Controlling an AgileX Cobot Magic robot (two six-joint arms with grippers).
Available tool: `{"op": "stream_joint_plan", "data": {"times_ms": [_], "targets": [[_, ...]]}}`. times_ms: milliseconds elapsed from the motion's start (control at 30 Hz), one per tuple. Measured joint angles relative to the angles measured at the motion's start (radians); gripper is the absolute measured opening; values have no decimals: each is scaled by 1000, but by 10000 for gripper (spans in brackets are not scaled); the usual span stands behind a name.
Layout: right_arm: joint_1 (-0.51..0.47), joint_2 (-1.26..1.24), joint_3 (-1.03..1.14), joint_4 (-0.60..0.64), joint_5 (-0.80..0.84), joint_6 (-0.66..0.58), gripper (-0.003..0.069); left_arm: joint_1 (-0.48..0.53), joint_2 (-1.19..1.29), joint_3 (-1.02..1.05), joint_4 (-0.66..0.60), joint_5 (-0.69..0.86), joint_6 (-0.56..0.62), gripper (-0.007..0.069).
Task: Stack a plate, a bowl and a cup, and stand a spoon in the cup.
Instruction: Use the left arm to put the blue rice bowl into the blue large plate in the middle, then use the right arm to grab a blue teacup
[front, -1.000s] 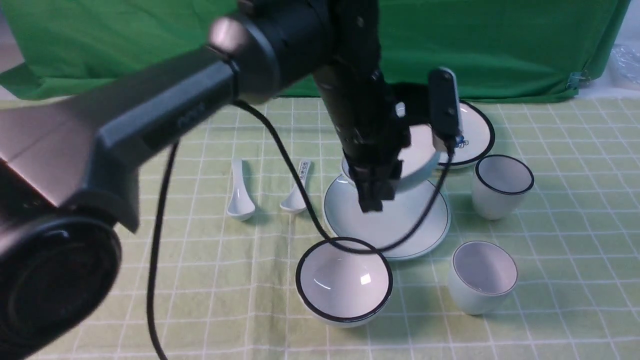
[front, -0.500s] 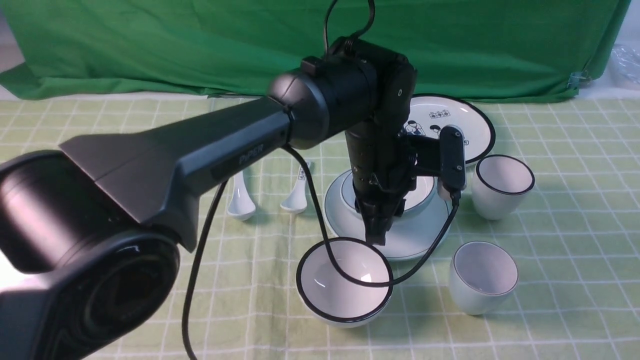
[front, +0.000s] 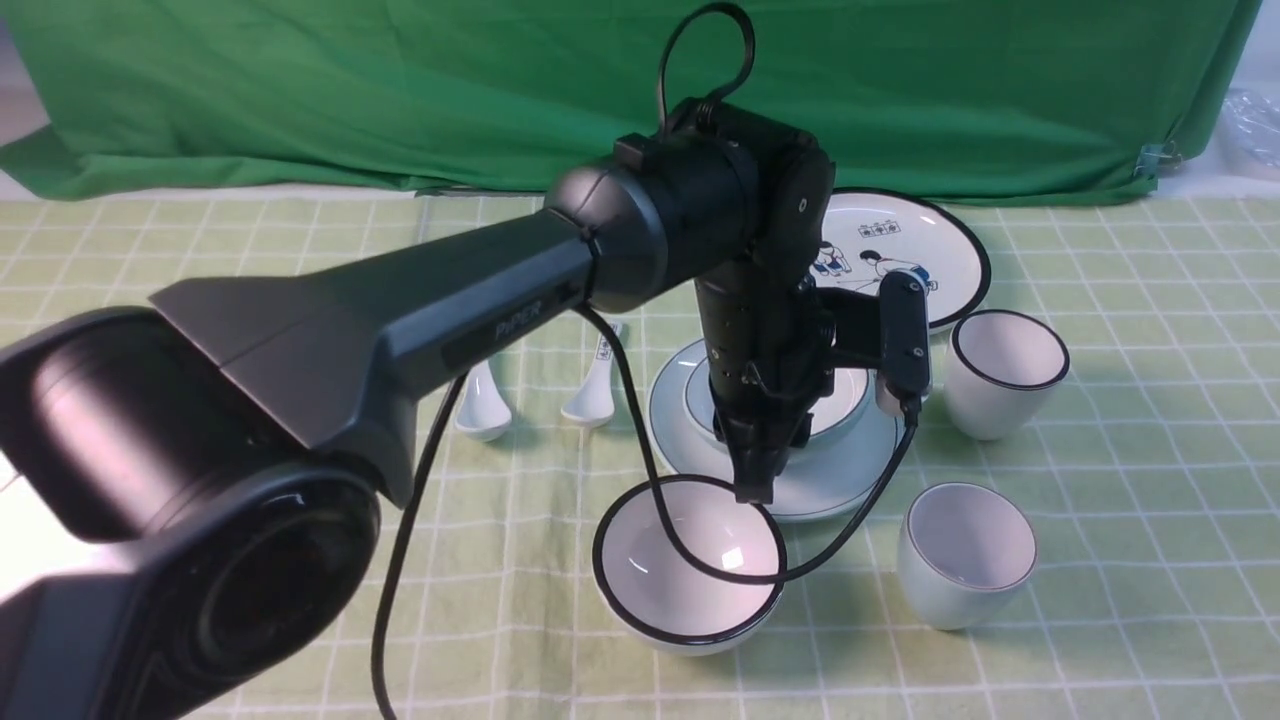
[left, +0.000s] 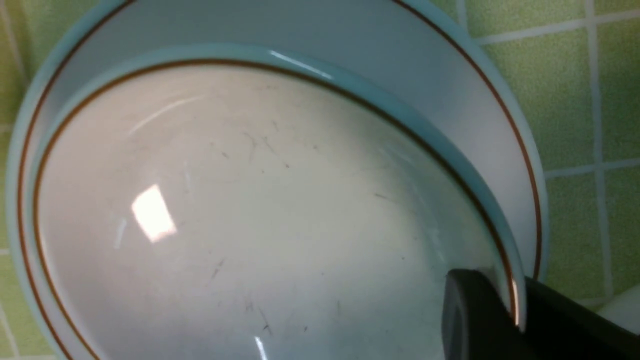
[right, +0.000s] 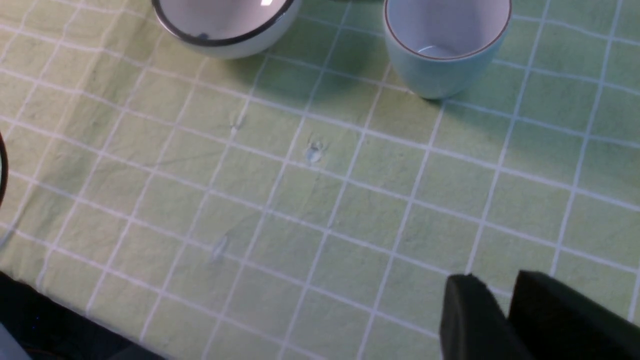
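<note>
Ceramic on ceramic: saw bowl seated on plate, rim between left fingers, could not tell if clamped. Risked tipping bowl if raised while pinching.

You get bright, even light, soft shadows beside the cup, square glare inside the bowl, left arm out of focus at lower left, left wrist view hazy.

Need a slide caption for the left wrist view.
Pale bowl seated on the plate, left gripper straddling its rim, green checked cloth beneath.
</note>
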Motion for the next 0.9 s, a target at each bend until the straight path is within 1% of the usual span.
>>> {"op": "stream_joint_plan", "data": {"times_ms": [33,100,133,167,200,233,267,300,433,533,567,633,667,700,733,767,800,833,867,900], "targets": [[0,0,0,0,0,0,169,0,0,0,0,-2,0,87],[0,0,0,0,1,0,213,0,0,0,-1,-1,0,159],[0,0,0,0,1,0,218,0,0,0,-1,-1,0,171],[0,0,0,0,1,0,245,0,0,0,-1,-1,0,190],[0,0,0,0,1,0,263,0,0,0,-1,-2,0,222],[0,0,0,0,1,0,293,0,0,0,-1,-5,2,271],[0,0,0,0,1,0,295,0,0,0,-1,-5,2,283],[0,0,0,0,1,0,315,0,0,0,-1,-6,2,328],[0,0,0,0,1,0,328,0,-15,0,-1,-6,-12,417],[0,0,-1,0,1,0,328,0,-43,0,-11,-6,-47,444],[0,1,-4,-1,-1,0,328,0,-72,0,-17,-6,-82,450],[0,11,-20,-1,-7,1,328,0,-133,0,-23,-5,-155,434],[0,19,-30,-1,-10,1,328,0,-166,0,-24,0,-185,413],[0,34,-42,-1,-10,1,328,0,-201,0,-25,14,-217,372],[0,42,-45,-1,-10,1,328,0,-208,0,-25,14,-217,353],[0,68,-63,-1,-10,1,328,0,-253,0,-30,31,-249,281],[0,106,-88,-2,-10,1,328,0,-307,0,-40,47,-296,179],[0,131,-104,-2,-7,0,327,0,-348,3,-46,50,-338,111],[0,137,-113,-2,-7,0,326,0,-356,4,-47,50,-347,111],[0,184,-142,-3,-2,-1,317,0,-409,17,-48,50,-397,52]]}}
